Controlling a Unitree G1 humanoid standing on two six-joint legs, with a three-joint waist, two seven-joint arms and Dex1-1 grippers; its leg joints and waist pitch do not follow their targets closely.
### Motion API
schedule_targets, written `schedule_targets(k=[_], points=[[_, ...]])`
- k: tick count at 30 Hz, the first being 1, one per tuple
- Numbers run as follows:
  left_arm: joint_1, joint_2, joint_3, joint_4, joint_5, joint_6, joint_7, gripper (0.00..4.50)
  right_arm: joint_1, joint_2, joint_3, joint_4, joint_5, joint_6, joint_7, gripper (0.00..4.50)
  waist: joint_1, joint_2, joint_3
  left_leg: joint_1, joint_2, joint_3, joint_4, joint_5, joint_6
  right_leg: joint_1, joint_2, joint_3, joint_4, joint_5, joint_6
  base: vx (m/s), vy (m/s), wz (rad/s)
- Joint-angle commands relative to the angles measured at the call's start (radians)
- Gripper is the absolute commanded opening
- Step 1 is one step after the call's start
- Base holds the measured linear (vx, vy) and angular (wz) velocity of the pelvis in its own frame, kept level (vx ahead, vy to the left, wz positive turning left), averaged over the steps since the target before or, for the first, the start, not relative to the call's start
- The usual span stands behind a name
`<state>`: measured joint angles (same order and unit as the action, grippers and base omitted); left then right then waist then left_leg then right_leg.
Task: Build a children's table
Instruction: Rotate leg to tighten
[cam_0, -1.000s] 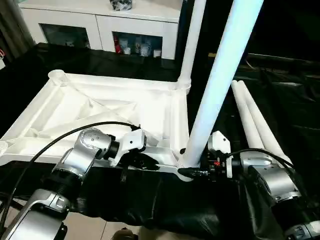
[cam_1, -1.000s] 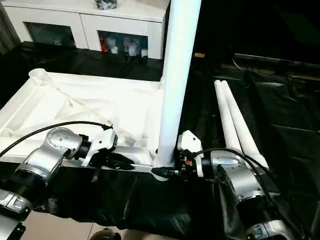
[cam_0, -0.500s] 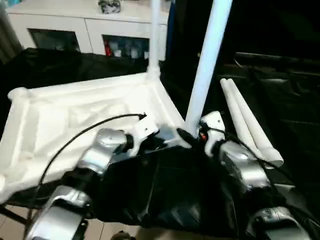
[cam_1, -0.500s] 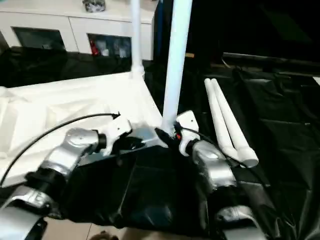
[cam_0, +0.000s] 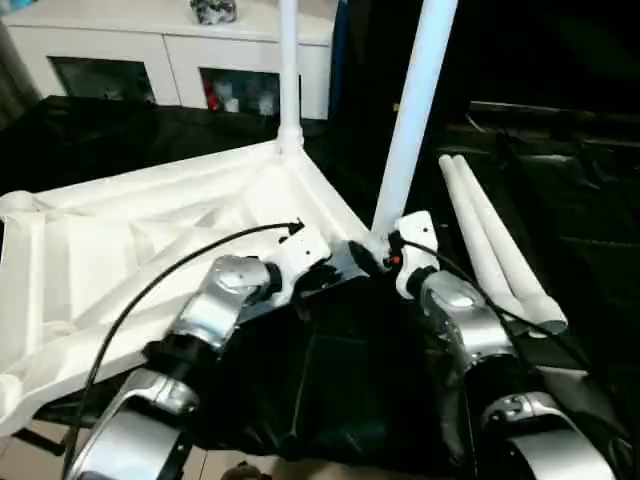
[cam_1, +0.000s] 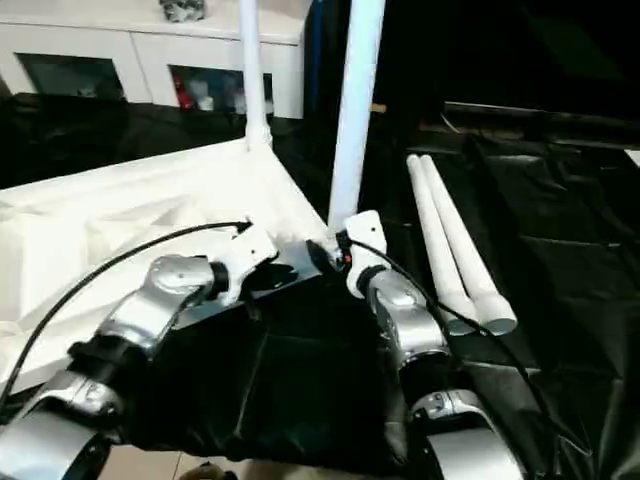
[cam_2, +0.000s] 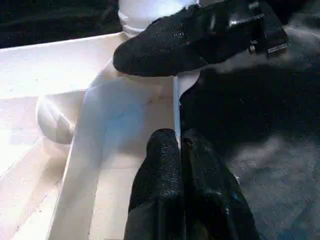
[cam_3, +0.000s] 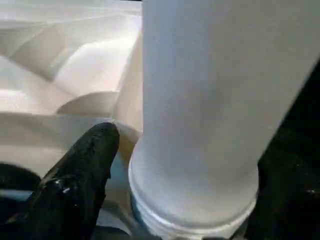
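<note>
Left gripper (cam_2: 179, 150) in my left wrist view: black fingers pinched together on the thin near rim of the white ribbed plastic table top (cam_2: 55, 90).

Right wrist view: one black finger (cam_3: 80, 170) sits beside the base of the near white tube leg (cam_3: 200, 115); grip undetermined.

Head view: top lies underside up on black-draped surface (cam_0: 360, 390); two legs stand upright in sockets, two spare white legs (cam_0: 490, 250) lie right.

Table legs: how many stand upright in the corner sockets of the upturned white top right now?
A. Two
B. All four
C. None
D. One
A: one leg rises from the far corner and another from the near corner, while two spare legs lie on the black cloth.
</note>
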<state>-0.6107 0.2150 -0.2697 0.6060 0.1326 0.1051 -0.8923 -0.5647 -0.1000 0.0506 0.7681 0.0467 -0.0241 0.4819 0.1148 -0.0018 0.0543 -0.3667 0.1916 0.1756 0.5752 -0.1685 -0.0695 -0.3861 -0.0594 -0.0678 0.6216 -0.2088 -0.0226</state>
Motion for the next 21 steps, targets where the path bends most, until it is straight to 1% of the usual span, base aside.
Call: schedule_targets(k=[1, 2, 3, 4, 5, 6, 7, 9, 10, 11, 13, 14, 15, 16, 18, 19, 20, 21], points=[[0.003, -0.016, -0.042, -0.068, -0.053, -0.074, -0.082, 0.00, 0.030, 0.002, 0.094, -0.016, 0.000, -0.015, 0.147, 3.87, 0.002, -0.001, -0.063, 0.008, 0.046, -0.016, -0.064, -0.192, 0.035, 0.046, -0.097, 0.056, -0.079, -0.129, -0.195, 0.000, 0.000, 0.00], [0.003, -0.016, -0.042, -0.068, -0.053, -0.074, -0.082, 0.00, 0.030, 0.002, 0.094, -0.016, 0.000, -0.015, 0.147, 3.87, 0.004, 0.000, -0.064, 0.009, 0.047, -0.016, -0.063, -0.193, 0.036, 0.046, -0.097, 0.055, -0.078, -0.124, -0.197, 0.000, 0.000, 0.00], [0.010, 0.003, -0.042, -0.073, -0.062, -0.081, -0.117, 0.00, 0.044, -0.028, 0.103, -0.041, 0.007, -0.024, 0.207, 3.87, 0.003, 0.001, -0.063, 0.010, 0.047, -0.015, -0.064, -0.193, 0.038, 0.043, -0.095, 0.056, -0.078, -0.115, -0.203, 0.000, 0.000, 0.00], [0.010, 0.003, -0.042, -0.073, -0.062, -0.081, -0.117, 0.00, 0.044, -0.028, 0.103, -0.041, 0.007, -0.024, 0.207, 3.87, 0.004, 0.002, -0.063, 0.010, 0.046, -0.015, -0.063, -0.196, 0.039, 0.044, -0.094, 0.055, -0.078, -0.117, -0.204, 0.000, 0.000, 0.00], [0.014, 0.026, -0.040, -0.077, -0.075, -0.087, -0.156, 0.00, 0.061, -0.063, 0.111, -0.073, 0.022, -0.031, 0.282, 3.87, 0.004, 0.000, -0.062, 0.010, 0.047, -0.015, -0.064, -0.208, 0.042, 0.045, -0.094, 0.055, -0.079, -0.123, -0.203, 0.000, 0.000, 0.00], [0.018, 0.055, -0.036, -0.080, -0.089, -0.098, -0.209, 0.00, 0.084, -0.109, 0.120, -0.116, 0.042, -0.037, 0.385, 3.87, 0.008, 0.001, -0.062, 0.011, 0.049, -0.014, -0.063, -0.210, 0.047, 0.045, -0.094, 0.056, -0.079, -0.122, -0.202, 0.000, 0.000, 0.00], [0.018, 0.057, -0.035, -0.080, -0.090, -0.099, -0.213, 0.00, 0.085, -0.112, 0.120, -0.120, 0.043, -0.038, 0.394, 3.87, 0.011, 0.000, -0.062, 0.009, 0.048, -0.015, -0.063, -0.209, 0.050, 0.048, -0.093, 0.054, -0.078, -0.120, -0.201, 0.000, 0.000, 0.00], [0.021, 0.079, -0.031, -0.084, -0.098, -0.107, -0.254, 0.00, 0.107, -0.148, 0.131, -0.166, 0.065, -0.028, 0.493, 3.87, 0.018, 0.000, -0.063, 0.009, 0.050, -0.013, -0.060, -0.199, 0.063, 0.046, -0.093, 0.054, -0.077, -0.107, -0.203, 0.000, 0.000, 0.00], [0.022, 0.093, -0.029, -0.085, -0.102, -0.113, -0.278, 0.00, 0.124, -0.172, 0.144, -0.201, 0.080, -0.012, 0.556, 3.87, 0.019, -0.001, -0.063, 0.008, 0.050, -0.012, -0.060, -0.196, 0.065, 0.046, -0.093, 0.053, -0.076, -0.107, -0.206, 0.000, 0.000, 0.00], [0.022, 0.101, -0.028, -0.085, -0.104, -0.116, -0.291, 0.00, 0.133, -0.186, 0.152, -0.221, 0.088, -0.002, 0.590, 3.87, 0.025, -0.001, -0.064, 0.009, 0.050, -0.012, -0.059, -0.192, 0.070, 0.046, -0.093, 0.053, -0.077, -0.111, -0.205, 0.000, 0.000, 0.00], [0.023, 0.121, -0.025, -0.083, -0.111, -0.123, -0.320, 0.00, 0.157, -0.218, 0.173, -0.271, 0.108, 0.020, 0.659, 3.87, 0.031, -0.001, -0.064, 0.010, 0.051, -0.013, -0.059, -0.189, 0.071, 0.045, -0.092, 0.052, -0.075, -0.113, -0.207, 0.000, 0.000, 0.00], [0.023, 0.128, -0.024, -0.082, -0.114, -0.125, -0.331, 0.00, 0.165, -0.228, 0.179, -0.287, 0.114, 0.026, 0.679, 3.87, 0.031, -0.001, -0.063, 0.010, 0.053, -0.013, -0.061, -0.194, 0.070, 0.042, -0.093, 0.052, -0.076, -0.122, -0.210, 0.000, 0.000, 0.00], [0.024, 0.139, -0.023, -0.084, -0.124, -0.125, -0.352, 0.00, 0.177, -0.242, 0.188, -0.312, 0.125, 0.039, 0.707, 3.87, 0.033, -0.001, -0.063, 0.011, 0.052, -0.013, -0.061, -0.199, 0.066, 0.043, -0.094, 0.052, -0.078, -0.136, -0.208, 0.000, 0.000, 0.00], [0.025, 0.147, -0.023, -0.084, -0.131, -0.124, -0.370, 0.00, 0.187, -0.254, 0.194, -0.331, 0.135, 0.051, 0.730, 3.62, 0.034, -0.005, -0.063, 0.011, 0.052, -0.012, -0.061, -0.199, 0.066, 0.043, -0.094, 0.053, -0.079, -0.139, -0.205, 0.000, 0.000, 0.00], [0.026, 0.155, -0.023, -0.086, -0.139, -0.126, -0.390, 0.00, 0.196, -0.266, 0.199, -0.351, 0.145, 0.067, 0.754, 3.54, 0.037, -0.004, -0.064, 0.010, 0.053, -0.014, -0.061, -0.186, 0.068, 0.043, -0.094, 0.052, -0.076, -0.134, -0.207, 0.000, 0.000, 0.00], [0.032, 0.170, -0.025, -0.092, -0.152, -0.126, -0.425, 0.00, 0.215, -0.286, 0.208, -0.389, 0.157, 0.095, 0.796, 3.52, 0.037, -0.004, -0.064, 0.009, 0.052, -0.013, -0.061, -0.186, 0.068, 0.043, -0.094, 0.052, -0.077, -0.135, -0.206, 0.000, 0.000, 0.00], [0.032, 0.170, -0.025, -0.092, -0.152, -0.126, -0.425, 0.00, 0.215, -0.286, 0.208, -0.389, 0.157, 0.095, 0.796, 3.43, 0.038, -0.003, -0.063, 0.012, 0.053, -0.013, -0.061, -0.189, 0.067, 0.042, -0.094, 0.052, -0.078, -0.137, -0.205, 0.000, 0.000, 0.00], [0.037, 0.180, -0.025, -0.095, -0.158, -0.129, -0.450, 0.00, 0.229, -0.298, 0.214, -0.418, 0.162, 0.117, 0.822, 3.31, 0.041, -0.003, -0.064, 0.011, 0.053, -0.013, -0.060, -0.186, 0.070, 0.041, -0.094, 0.052, -0.077, -0.132, -0.206, 0.000, 0.000, 0.00]])
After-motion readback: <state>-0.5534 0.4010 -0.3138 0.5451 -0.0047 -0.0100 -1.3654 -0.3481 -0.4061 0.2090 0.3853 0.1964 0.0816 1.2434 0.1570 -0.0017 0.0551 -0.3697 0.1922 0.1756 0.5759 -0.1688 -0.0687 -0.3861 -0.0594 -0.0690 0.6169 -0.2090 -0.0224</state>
